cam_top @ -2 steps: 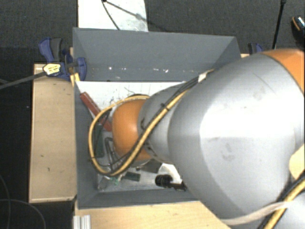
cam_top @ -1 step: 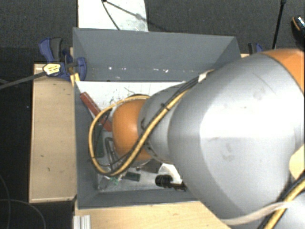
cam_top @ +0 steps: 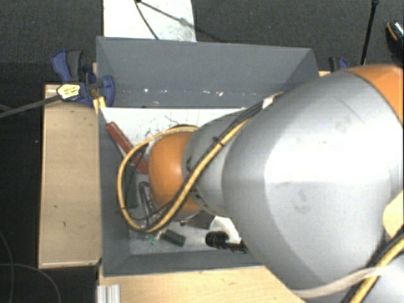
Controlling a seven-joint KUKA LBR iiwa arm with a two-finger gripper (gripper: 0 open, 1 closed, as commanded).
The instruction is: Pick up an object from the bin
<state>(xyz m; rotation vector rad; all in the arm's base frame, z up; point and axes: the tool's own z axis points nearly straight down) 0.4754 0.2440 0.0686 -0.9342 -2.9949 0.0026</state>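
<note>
Item: grey metal bin (cam_top: 202,68), with the arm low over its floor and the orange wrist cover (cam_top: 165,169) at centre. The tool (cam_top: 184,222) sits beneath it, and whether it is clenched or released cannot be told. Nearest candidates, at 6 o'clock, are a small dark block (cam_top: 172,237) and a black cylindrical piece (cam_top: 218,238), with a reddish stick (cam_top: 118,137) at 10 o'clock. Advised: centre over one piece, clear of the front wall, before closing.

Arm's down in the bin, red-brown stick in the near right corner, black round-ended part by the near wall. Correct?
One thing is wrong. The red-brown stick lies in the far left corner, by the left wall, not the near right. The camera view shows it. The rest holds: the arm is down in the bin and the black round-ended part lies by the near wall.
</note>
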